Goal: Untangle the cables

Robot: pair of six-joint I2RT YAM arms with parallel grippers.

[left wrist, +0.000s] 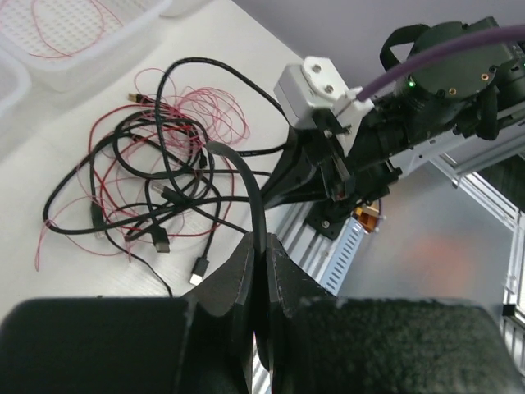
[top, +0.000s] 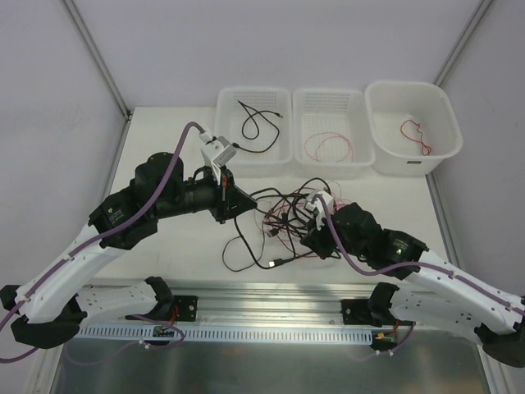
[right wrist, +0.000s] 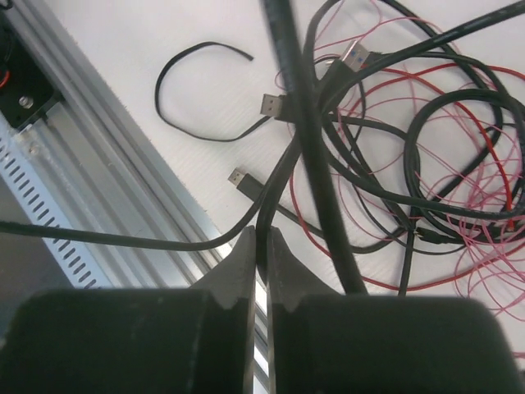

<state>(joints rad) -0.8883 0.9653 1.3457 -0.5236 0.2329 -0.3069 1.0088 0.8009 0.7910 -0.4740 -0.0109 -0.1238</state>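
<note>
A tangle of black cables and thin red wires (top: 287,209) lies on the white table between the arms; it also shows in the left wrist view (left wrist: 156,176) and the right wrist view (right wrist: 418,164). My left gripper (top: 246,202) sits at the tangle's left edge, shut on a black cable (left wrist: 246,185) that arcs up from its tips (left wrist: 261,240). My right gripper (top: 308,240) sits at the tangle's near right, shut on a black cable (right wrist: 275,197) at its tips (right wrist: 261,234). Several USB plugs (right wrist: 271,105) lie loose.
Three white baskets stand at the back: the left (top: 254,123) holds a black cable, the middle (top: 330,127) a red wire, the right (top: 413,123) a red wire. An aluminium rail (top: 271,300) runs along the near table edge.
</note>
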